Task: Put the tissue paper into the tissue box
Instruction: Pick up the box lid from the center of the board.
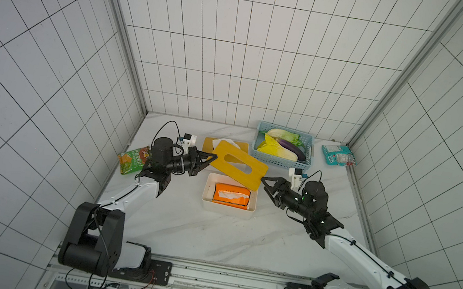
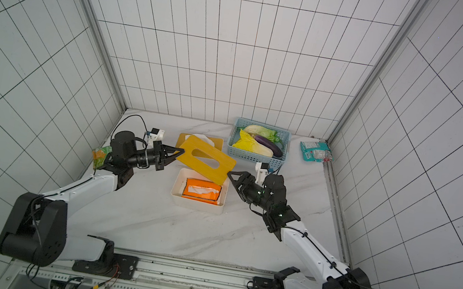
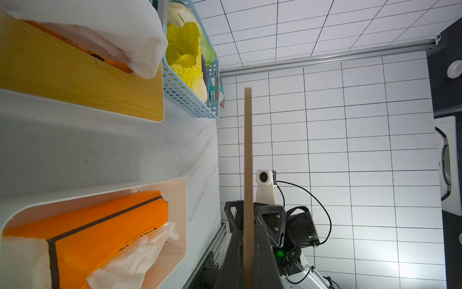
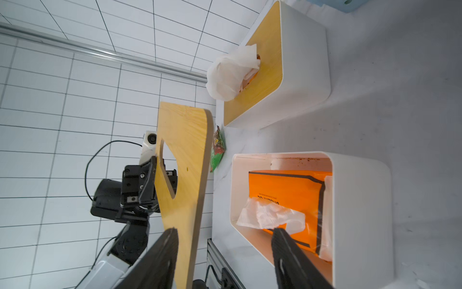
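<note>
orange tissue pack [image 1: 231, 195], inside open white box [image 1: 227, 211]

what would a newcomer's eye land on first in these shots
The slotted yellow wooden lid hangs tilted in the air, pinched at one end by the left gripper, with the open right gripper at its opposite end. Just below it on the table sits an open white tissue box holding a bright orange tissue pack. At the back, a blue basket holds vegetables.
</note>
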You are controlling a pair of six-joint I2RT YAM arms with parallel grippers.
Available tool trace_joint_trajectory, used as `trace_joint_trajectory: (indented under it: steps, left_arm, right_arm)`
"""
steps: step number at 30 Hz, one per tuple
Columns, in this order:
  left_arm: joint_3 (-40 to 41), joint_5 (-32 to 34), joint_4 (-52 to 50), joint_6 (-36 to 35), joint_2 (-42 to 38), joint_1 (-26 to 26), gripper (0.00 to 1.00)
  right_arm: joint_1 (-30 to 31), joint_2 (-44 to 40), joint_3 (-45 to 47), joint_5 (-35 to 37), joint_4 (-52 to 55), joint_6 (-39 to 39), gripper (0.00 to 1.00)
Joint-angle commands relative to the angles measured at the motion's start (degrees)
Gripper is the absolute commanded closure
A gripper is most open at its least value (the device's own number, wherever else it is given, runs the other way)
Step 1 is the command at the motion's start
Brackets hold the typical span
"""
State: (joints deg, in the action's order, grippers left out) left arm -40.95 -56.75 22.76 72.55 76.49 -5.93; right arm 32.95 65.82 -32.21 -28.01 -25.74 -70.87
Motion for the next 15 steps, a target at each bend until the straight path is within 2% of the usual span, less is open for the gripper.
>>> trace_joint_trajectory:
  steps: [1, 8, 15]
  left_arm:
    - [0.86, 0.08, 5.80, 3.38, -1.25, -0.08, 1.00]
    - [2.00, 0.44, 8.12, 5.29, -1.52, -0.39, 1.00]
    - [2.23, 0.64, 9.54, 6.45, -1.17, -0.65, 1.00]
  right_arm:
    - [-0.44, 1.77, 1.02, -0.12, -14.70, -8.73, 0.38]
    - [-0.30, 5.31, 0.31, -0.34, -21.87, -14.65, 0.47]
    - [0.40, 6.10, -0.05, 0.16, -22.77, -16.26, 0.56]
